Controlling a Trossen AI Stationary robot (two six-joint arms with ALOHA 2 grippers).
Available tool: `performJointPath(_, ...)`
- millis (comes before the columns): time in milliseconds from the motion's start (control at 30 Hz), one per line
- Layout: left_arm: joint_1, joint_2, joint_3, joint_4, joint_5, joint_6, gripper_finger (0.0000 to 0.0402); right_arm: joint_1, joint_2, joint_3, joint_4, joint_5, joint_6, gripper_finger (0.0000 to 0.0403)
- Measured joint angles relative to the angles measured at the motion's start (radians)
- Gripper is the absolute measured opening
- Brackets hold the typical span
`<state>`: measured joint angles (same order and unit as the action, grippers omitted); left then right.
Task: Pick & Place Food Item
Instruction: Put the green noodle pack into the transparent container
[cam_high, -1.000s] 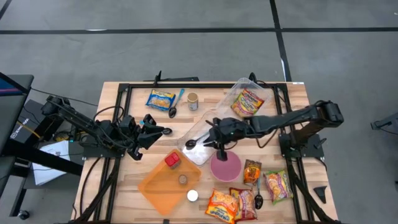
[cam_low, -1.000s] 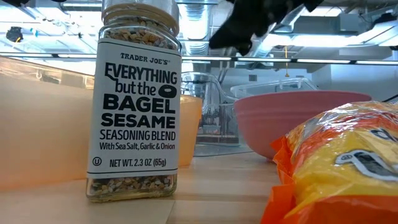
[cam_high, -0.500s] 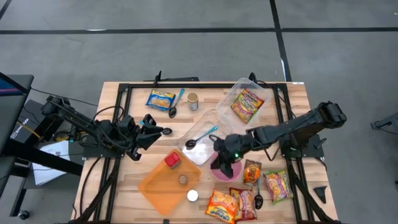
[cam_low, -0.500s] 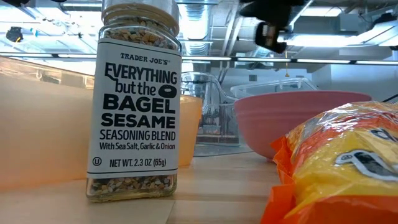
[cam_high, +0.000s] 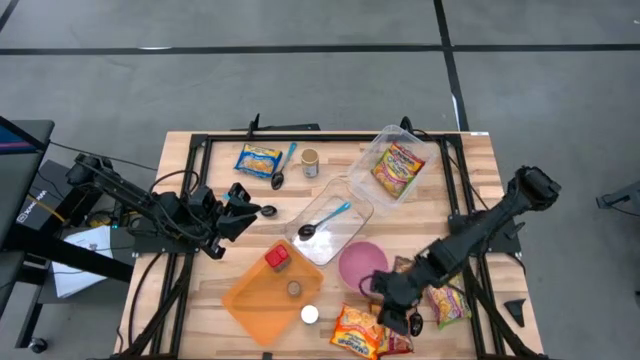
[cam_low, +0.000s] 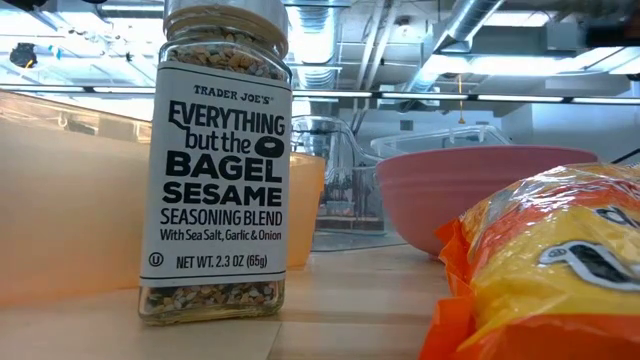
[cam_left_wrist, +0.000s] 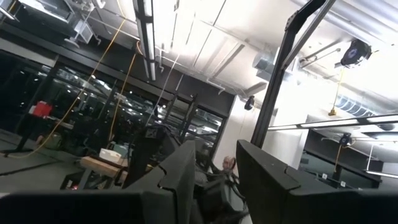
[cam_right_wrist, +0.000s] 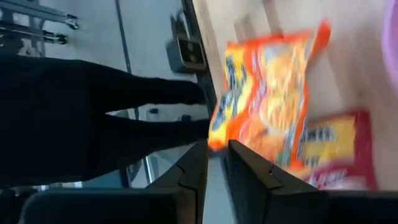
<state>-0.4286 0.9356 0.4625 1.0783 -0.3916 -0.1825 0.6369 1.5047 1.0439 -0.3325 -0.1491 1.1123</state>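
Several noodle packets lie flat at the table's near right: an orange one (cam_high: 354, 331) (cam_right_wrist: 267, 99) (cam_low: 550, 270), a red one (cam_high: 397, 336) (cam_right_wrist: 336, 149), and two more (cam_high: 446, 299) beside them. My right gripper (cam_high: 385, 305) (cam_right_wrist: 215, 163) hangs over this group, slanting down, with a narrow gap between its fingers and nothing in it. My left gripper (cam_high: 258, 212) (cam_left_wrist: 216, 171) waits at the left, pointing up and away, open and empty. A pink bowl (cam_high: 358, 262) (cam_low: 470, 190) stands just beyond the packets.
An orange tray (cam_high: 262, 297) with a red item (cam_high: 277, 258) sits near the front, a seasoning jar (cam_high: 309, 314) (cam_low: 215, 160) by its corner. A clear container (cam_high: 335, 212) holds a blue spoon (cam_high: 325, 221); another clear container (cam_high: 385, 150) holds a packet. A yellow packet (cam_high: 258, 160), a cup (cam_high: 310, 162) and spoons lie farther back.
My right gripper has swung from over the clear container with the blue spoon, across the pink bowl, toward the table's near edge, rolling as it went. It now hangs over the noodle packets. The left arm has kept still.
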Motion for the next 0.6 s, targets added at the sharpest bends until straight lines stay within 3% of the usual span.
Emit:
performJointPath(333, 0.000, 0.000, 0.000, 0.005, 0.001, 0.002, 0.0112, 0.155, 0.000, 0.000, -0.017, 0.091, 0.205, 0.0059)
performJointPath(600, 0.000, 0.000, 0.000, 0.004, 0.024, 0.003, 0.0112, 0.238, 0.000, 0.000, -0.146, 0.177, 0.395, 0.0059)
